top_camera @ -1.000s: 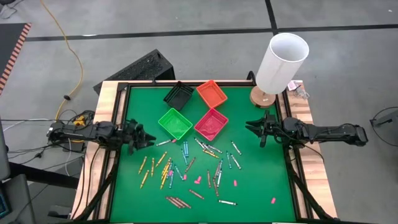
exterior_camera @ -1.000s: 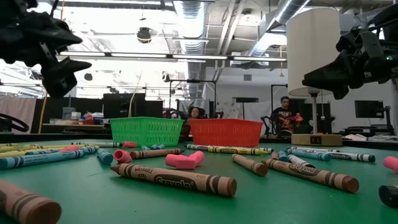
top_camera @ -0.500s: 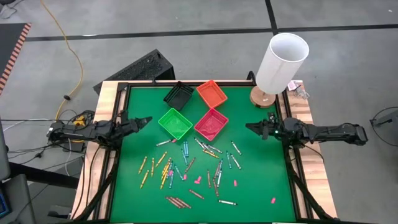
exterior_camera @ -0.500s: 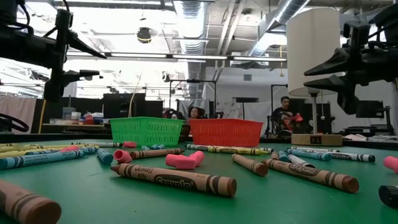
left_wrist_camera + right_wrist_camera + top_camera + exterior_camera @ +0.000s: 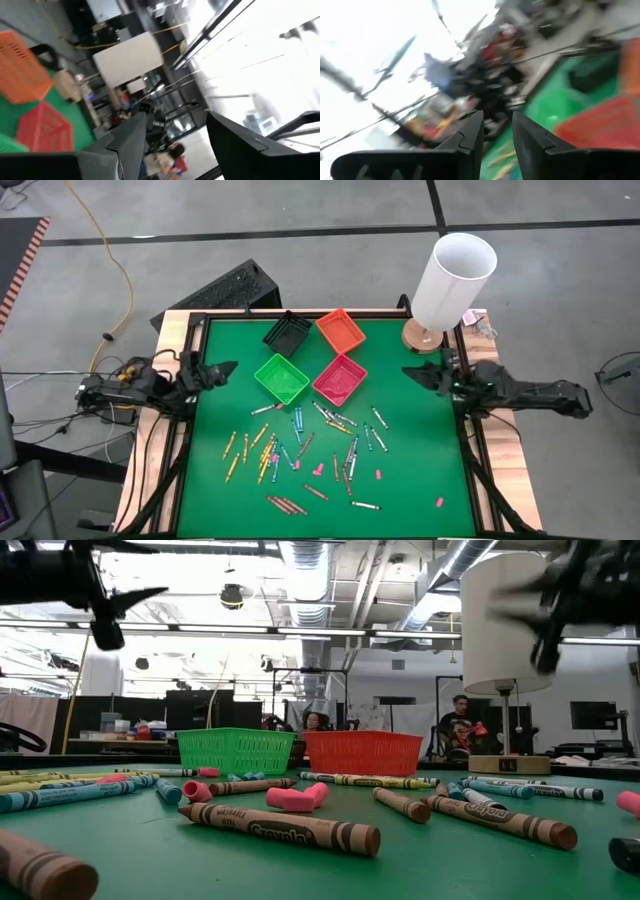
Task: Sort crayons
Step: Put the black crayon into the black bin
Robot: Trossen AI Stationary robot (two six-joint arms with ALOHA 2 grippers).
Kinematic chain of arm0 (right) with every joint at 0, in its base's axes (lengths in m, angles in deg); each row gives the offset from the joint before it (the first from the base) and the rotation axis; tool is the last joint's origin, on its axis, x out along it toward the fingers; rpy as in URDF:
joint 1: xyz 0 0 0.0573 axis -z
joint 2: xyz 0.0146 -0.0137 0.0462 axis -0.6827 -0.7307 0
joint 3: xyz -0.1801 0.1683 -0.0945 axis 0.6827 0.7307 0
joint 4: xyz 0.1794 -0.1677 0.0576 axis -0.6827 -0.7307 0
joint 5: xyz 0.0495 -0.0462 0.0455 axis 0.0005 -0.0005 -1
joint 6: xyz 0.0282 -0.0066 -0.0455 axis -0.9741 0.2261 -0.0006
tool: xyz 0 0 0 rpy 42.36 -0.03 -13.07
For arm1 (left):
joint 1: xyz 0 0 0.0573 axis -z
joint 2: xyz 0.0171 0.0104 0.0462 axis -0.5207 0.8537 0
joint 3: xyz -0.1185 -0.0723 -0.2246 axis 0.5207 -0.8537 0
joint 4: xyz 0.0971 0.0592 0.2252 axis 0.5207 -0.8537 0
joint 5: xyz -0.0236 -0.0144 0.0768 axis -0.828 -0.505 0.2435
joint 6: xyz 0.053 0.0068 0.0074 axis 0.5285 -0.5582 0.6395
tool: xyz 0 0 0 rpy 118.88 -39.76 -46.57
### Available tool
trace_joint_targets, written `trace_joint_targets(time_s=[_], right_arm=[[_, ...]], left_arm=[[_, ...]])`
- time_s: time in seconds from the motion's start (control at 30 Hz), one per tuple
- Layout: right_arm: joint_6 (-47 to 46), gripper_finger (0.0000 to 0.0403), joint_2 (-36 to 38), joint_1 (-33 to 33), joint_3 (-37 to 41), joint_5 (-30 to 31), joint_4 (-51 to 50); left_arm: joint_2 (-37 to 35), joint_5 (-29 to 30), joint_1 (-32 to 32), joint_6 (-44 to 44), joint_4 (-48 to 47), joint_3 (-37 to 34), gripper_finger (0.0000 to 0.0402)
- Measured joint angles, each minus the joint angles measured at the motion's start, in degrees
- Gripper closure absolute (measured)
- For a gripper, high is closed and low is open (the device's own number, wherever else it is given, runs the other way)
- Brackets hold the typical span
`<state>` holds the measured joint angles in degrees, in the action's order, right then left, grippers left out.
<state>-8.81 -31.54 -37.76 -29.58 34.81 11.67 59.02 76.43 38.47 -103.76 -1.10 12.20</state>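
Observation:
Many crayons [image 5: 300, 442] lie loose on the green mat [image 5: 420, 470], spread across its middle and near part; the low view shows a brown one [image 5: 280, 828] flat in front. My left gripper [image 5: 224, 368] hovers open over the mat's left edge, pointing roughly level toward the bins; its fingers [image 5: 135, 135] stand wide apart with nothing between them. My right gripper [image 5: 409, 372] hovers over the right edge, pointing inward. Its fingers [image 5: 472, 132] are a narrow gap apart and hold nothing. Both grippers are well above the crayons.
Four small bins stand at the mat's far middle: black [image 5: 287, 332], orange [image 5: 340, 330], green [image 5: 281, 378] and red [image 5: 340, 380]. A lamp with a white shade [image 5: 455, 275] stands at the far right corner. Small pink bits [image 5: 318, 470] lie among the crayons.
Both grippers have risen and tipped from pointing down at the mat to about level, each rolling at the wrist. In the high view their tips have swung a little toward the far edge. The crayons have not moved.

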Motion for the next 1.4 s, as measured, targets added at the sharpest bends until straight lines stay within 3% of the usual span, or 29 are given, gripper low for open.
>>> trace_joint_targets(time_s=[0.1,0.3,0.4,0.57,0.73,0.97,1.4], right_arm=[[0.3,0.0291,-1.9,-0.1,-6.6,-2.2,-8.1],[3.6,0.0291,-14.2,0.0,-22.8,-2.2,-39.8],[4.5,0.0291,-22.0,-0.1,-29.2,-2.2,-51.7],[4.6,0.0291,-35.0,-1.9,-36.6,-2.7,-63.4],[4.7,0.0291,-46.2,-6.7,-38.8,-3.4,-62.4],[2.1,0.0291,-58.3,-13.2,-39.0,-3.2,-59.2],[0.2,0.0254,-69.5,-15.6,-38.9,0.2,-52.2]], left_arm=[[0.2,0.1,0.0,1.0,-1.7,2.3,0.0202],[4.6,-0.9,0.0,4.5,-8.8,11.5,0.0202],[8.3,-0.9,0.0,6.2,-15.8,17.7,0.0202],[15.3,0.0,0.0,6.3,-31.2,28.5,0.0202],[21.1,0.3,0.0,6.2,-39.3,35.3,0.0202],[23.7,0.6,0.0,7.4,-40.1,37.5,0.0202],[23.6,1.3,0.0,4.5,-41.1,37.5,0.0202]])
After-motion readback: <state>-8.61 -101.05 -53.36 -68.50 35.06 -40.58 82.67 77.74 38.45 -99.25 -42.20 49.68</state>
